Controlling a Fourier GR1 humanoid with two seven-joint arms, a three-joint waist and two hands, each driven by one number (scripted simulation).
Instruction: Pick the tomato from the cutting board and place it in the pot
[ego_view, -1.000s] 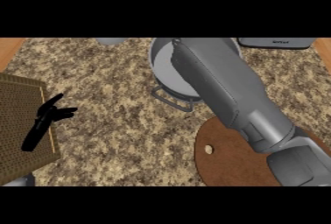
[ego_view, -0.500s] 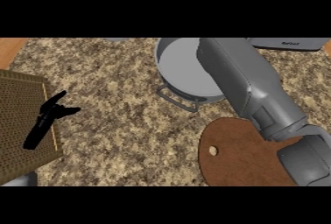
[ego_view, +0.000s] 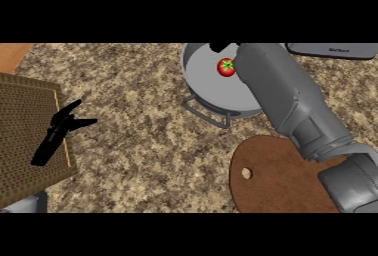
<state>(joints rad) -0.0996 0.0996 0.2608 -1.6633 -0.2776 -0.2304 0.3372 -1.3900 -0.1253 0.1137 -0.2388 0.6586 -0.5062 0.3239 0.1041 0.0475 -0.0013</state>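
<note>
Tomato (ego_view: 226, 67) now uncovered in pot (ego_view: 201, 87)!
Withdrawal is called for; state of right hand (ego_view: 219, 47) cannot be told, left hand (ego_view: 59, 131) spread.

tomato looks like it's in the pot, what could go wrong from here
1. The right hand is mostly hidden behind the right forearm, close to the tomato. Whether it has let go cannot be seen, so withdrawing might drag the tomato out of the pot.
2. The forearm lies across the pot's rim. A low pull-back might clip the rim or the handle and shift the pot.
</note>
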